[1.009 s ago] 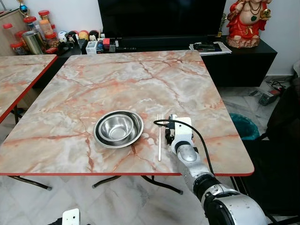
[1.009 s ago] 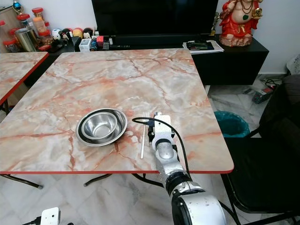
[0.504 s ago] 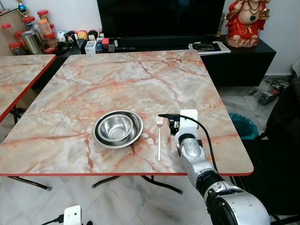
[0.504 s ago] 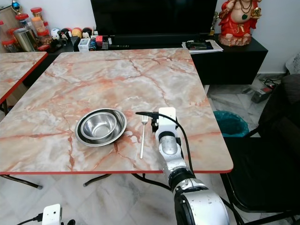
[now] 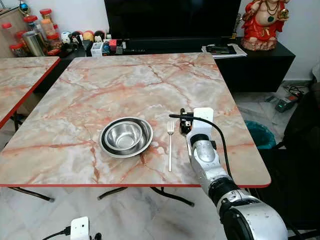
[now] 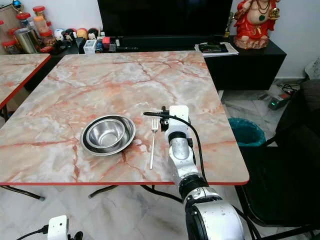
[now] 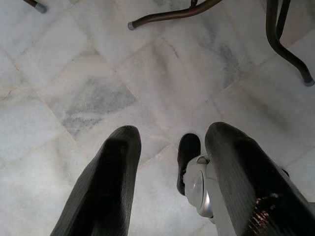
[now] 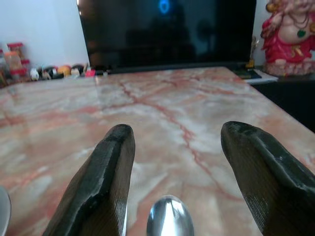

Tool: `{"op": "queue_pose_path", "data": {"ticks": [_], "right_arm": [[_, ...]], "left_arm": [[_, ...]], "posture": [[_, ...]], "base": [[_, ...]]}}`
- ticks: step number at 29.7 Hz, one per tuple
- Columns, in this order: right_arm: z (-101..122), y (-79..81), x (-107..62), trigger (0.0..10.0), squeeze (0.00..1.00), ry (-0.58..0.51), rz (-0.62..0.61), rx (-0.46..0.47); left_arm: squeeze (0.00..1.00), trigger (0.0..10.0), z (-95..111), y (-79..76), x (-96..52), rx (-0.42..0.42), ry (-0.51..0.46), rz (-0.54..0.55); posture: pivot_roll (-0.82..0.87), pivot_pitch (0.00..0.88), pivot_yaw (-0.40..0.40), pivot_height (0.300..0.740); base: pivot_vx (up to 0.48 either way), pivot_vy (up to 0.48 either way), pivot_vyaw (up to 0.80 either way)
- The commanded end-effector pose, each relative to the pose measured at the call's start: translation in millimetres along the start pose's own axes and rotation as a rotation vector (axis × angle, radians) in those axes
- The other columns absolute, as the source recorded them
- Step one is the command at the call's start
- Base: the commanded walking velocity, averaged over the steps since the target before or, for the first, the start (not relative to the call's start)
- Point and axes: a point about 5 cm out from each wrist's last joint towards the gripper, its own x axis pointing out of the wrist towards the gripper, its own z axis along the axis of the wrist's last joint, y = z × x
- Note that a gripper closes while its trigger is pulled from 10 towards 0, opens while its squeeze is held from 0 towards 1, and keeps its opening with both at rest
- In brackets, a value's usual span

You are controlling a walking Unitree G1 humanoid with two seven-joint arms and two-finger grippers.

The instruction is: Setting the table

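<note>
A: Four pieces laid so far, spoon included: steel bowl [image 5: 126,137] sitting in a steel plate [image 5: 145,146], fork [image 5: 170,145] just beside it on the right, tines pointing away from the robot. All near the front edge of the marble table [image 5: 125,85].

B: Grippers?

A: Right gripper [image 8: 172,182] low over the table just right of the fork, fingers [image 8: 106,177] spread apart, gripping nothing. A spoon bowl [image 8: 170,221] shows between them in the wrist view, lying on the marble, not pinched. In the head views it hides behind the wrist.

B: Left?

A: Left gripper [image 7: 170,167] hangs idle over the floor tiles [image 7: 74,93], fingers apart, empty.

B: Spoon looks like?

A: Shiny, polished metal, rounded bowl; the handle can't be seen. Fork is thin, silvery, long straight handle.

B: Handling notes?

A: My read: light, stiff, slick metal lying flat on hard smooth marble, so it will skate if nudged. Not fragile. Best hold is across the handle's narrow middle, fingers on both side edges. The bowl end is curved and would likely squirt out.

B: Risk?

A: Bumping the fork out of line, it's close.
</note>
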Motion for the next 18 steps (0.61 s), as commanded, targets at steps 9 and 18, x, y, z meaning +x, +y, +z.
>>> {"op": "queue_pose_path", "data": {"ticks": [9, 18], "right_arm": [[16.2, -3.0, -7.0, 10.0, 0.0, -0.183, 0.024, -0.032], [12.1, -4.3, -19.0, 10.0, 0.0, -0.208, 0.022, -0.027]], "left_arm": [[0.0, 10.0, 1.6, -0.1, 0.8, 0.025, 0.005, -0.007], [0.0, 10.0, 1.7, -3.6, 1.4, 0.031, 0.013, -0.016]], "posture": [[0.11, 0.0, 0.035, 0.74], [0.1, 0.0, 0.033, 0.74]], "base": [[0.0, 0.0, 0.0], [0.0, 0.0, 0.0]]}}
